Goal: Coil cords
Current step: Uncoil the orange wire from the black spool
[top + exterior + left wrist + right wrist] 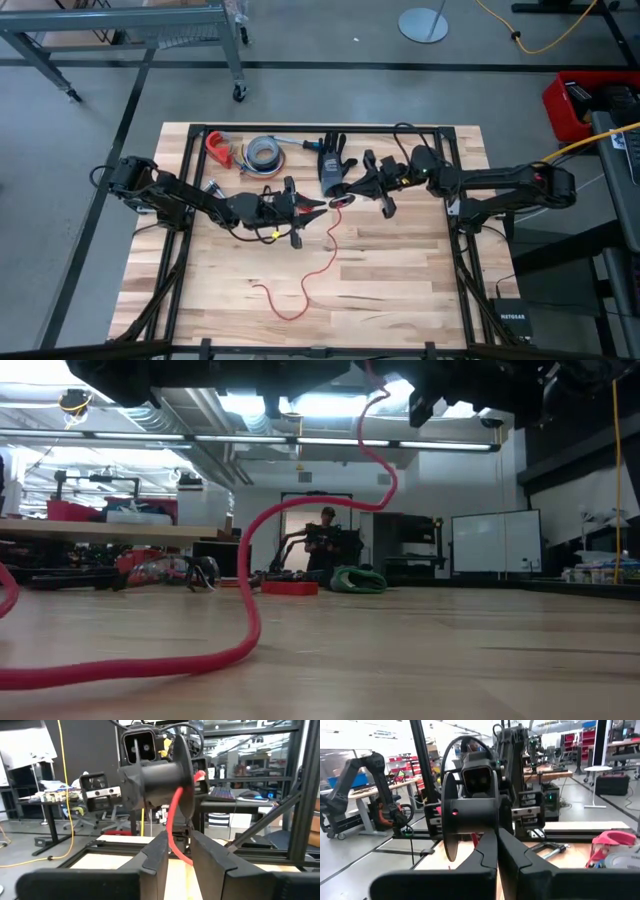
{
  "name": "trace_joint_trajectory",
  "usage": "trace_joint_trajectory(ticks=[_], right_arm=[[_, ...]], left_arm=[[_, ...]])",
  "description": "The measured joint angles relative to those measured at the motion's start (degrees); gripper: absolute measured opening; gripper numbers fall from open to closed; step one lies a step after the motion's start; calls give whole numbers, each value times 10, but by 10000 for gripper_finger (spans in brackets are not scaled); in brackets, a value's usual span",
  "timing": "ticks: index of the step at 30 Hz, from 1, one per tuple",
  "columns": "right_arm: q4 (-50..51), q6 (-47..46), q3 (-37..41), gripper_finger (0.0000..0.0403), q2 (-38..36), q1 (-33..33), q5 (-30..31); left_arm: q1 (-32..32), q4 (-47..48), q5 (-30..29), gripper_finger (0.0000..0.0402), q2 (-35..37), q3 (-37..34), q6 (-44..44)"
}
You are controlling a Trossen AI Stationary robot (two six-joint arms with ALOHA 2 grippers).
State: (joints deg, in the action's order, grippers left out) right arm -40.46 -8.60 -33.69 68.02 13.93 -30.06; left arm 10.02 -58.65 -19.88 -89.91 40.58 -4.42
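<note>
Above the desk's (400,290) middle, the left tool (318,205) is part open beside the red cord (318,262); the right tool (345,190) is closed, facing it, with bare boards toward the near edge.

Grey concrete floor (330,40) is seen around the table. Ceiling strip lights (250,438) are lit; a whiteboard (488,542) is mounted at the far wall.

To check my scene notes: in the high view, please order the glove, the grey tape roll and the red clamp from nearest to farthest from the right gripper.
From the right gripper:
1. Glove, just behind it.
2. Grey tape roll, farther toward the left arm's side.
3. Red clamp, farthest, near the table's back left corner.
</note>
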Motion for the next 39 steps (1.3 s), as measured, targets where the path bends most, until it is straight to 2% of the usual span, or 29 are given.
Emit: trace_joint_trajectory(ticks=[5,13,17,27,31,39], right_arm=[[0,1,0,1,-23,0,10],[-6,4,0,1,-42,0,142],[-6,4,0,1,-42,0,180],[-6,4,0,1,-42,0,175],[-6,-1,0,1,-42,0,169],[-8,-24,0,1,-42,0,121]], left_arm=[[0,0,-11,74,0,0,1],[0,49,-12,74,0,0,60],[0,68,-12,74,0,0,87],[0,77,-12,74,0,0,85],[-1,93,-12,74,0,0,58],[-1,106,-21,74,0,0,46]])
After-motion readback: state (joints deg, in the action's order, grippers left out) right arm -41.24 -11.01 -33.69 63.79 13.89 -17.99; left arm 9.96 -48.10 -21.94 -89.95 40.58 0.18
